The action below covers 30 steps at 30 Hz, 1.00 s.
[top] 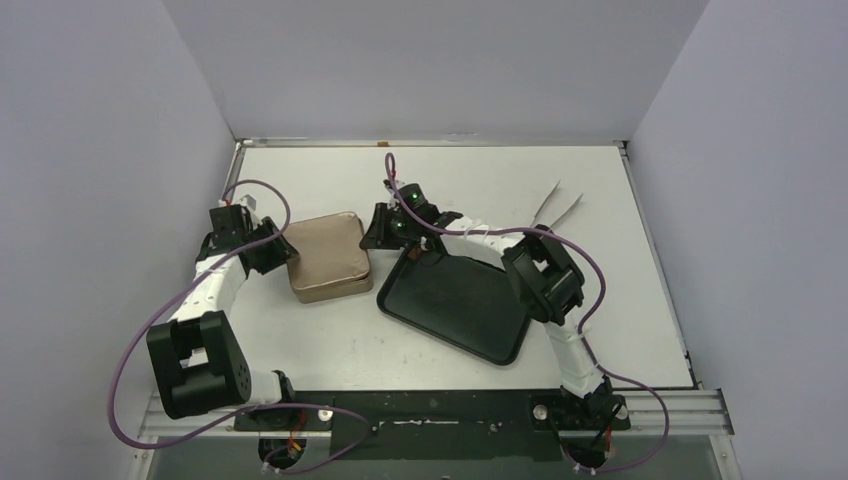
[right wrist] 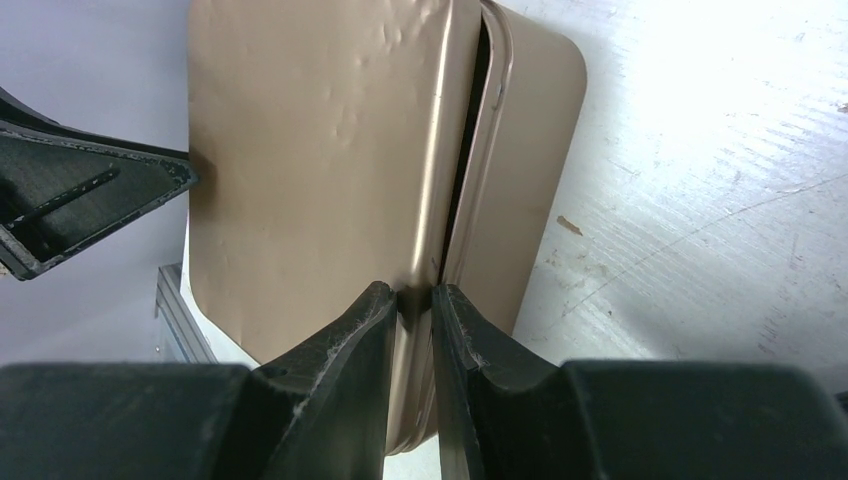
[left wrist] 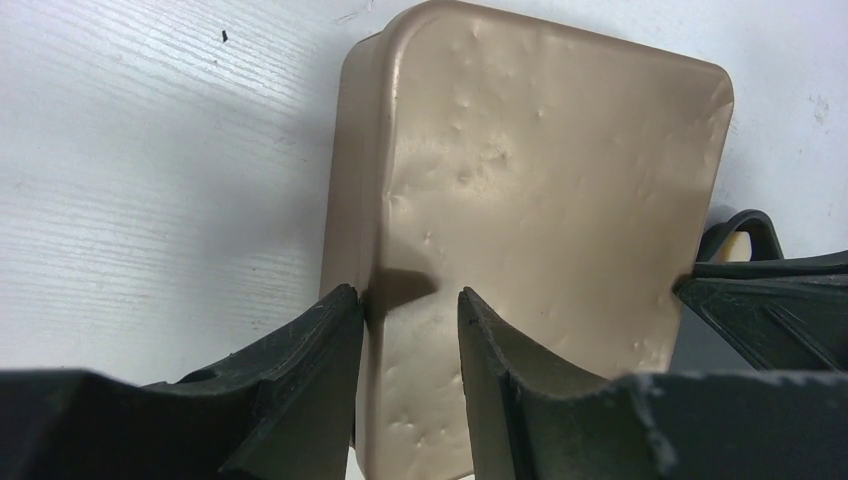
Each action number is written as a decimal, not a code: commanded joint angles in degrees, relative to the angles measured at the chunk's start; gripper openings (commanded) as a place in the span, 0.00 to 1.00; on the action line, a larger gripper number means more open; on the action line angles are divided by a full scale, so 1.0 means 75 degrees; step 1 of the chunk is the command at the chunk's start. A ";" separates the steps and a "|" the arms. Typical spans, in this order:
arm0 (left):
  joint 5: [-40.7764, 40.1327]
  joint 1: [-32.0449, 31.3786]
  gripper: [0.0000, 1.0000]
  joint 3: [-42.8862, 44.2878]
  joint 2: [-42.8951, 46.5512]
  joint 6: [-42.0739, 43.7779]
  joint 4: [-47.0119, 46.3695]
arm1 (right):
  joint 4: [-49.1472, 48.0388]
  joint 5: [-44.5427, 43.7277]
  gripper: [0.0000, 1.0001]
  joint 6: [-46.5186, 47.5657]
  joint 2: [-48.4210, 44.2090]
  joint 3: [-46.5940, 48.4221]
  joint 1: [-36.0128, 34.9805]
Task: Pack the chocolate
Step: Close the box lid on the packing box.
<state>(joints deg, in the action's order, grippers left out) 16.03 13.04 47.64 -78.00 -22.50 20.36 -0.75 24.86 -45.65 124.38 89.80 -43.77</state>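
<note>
Counter (top: pixel 620 310), white and scuffed, carries everything between pale walls. Both arms reach in from the near edge, the left arm (top: pixel 205 295) bending round to the tin's left side and the right arm (top: pixel 545 280) stretching over the tray toward the tin's right side. The black tray (top: pixel 455 305) lies at the middle, tilted, with its far left corner near the tin. The gold-brown tin (top: pixel 328 258) sits just left of it, with rounded corners and its lid (right wrist: pixel 310 150) on top. In the right wrist view a dark slit shows along one edge between the lid and the tin.

The left end effector (left wrist: pixel 403 298) is clamped across the tin's side edge, one finger (left wrist: pixel 330 330) against the wall and the other on the dimpled top. The right end effector (right wrist: pixel 412 295) is pinched tight on the lid's rim. A pair of metal tongs (top: pixel 560 208) lies well apart at the far right. A small brown piece shows in the tray's far left corner, too unclear to identify, and whether the chocolate is inside the tin cannot be told.
</note>
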 commanded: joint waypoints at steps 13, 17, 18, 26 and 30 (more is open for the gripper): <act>0.0133 -0.0109 0.38 0.0625 -0.0060 -0.0047 -0.0110 | -0.0528 0.0254 0.21 -0.0020 -0.0745 0.0178 -0.0376; 0.0039 -0.0104 0.38 0.0649 -0.0062 0.0029 -0.0015 | -0.0575 0.0249 0.21 -0.0030 -0.0839 0.0070 -0.0410; 0.0030 -0.0101 0.38 0.0633 -0.0081 0.0037 -0.0004 | -0.0604 0.0245 0.21 -0.0032 -0.0872 0.0011 -0.0421; 0.0107 -0.0111 0.38 0.0380 -0.0099 0.0071 -0.0124 | -0.0777 0.0172 0.21 -0.0080 -0.0981 -0.0270 -0.0445; 0.0138 -0.0121 0.38 0.0281 -0.0020 0.0040 -0.0184 | -0.0804 0.0114 0.21 -0.0033 -0.1064 -0.0408 -0.0451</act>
<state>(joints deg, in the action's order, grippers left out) 13.37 13.06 49.87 -78.91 -21.80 20.82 -1.41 24.71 -45.67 121.05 87.53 -45.52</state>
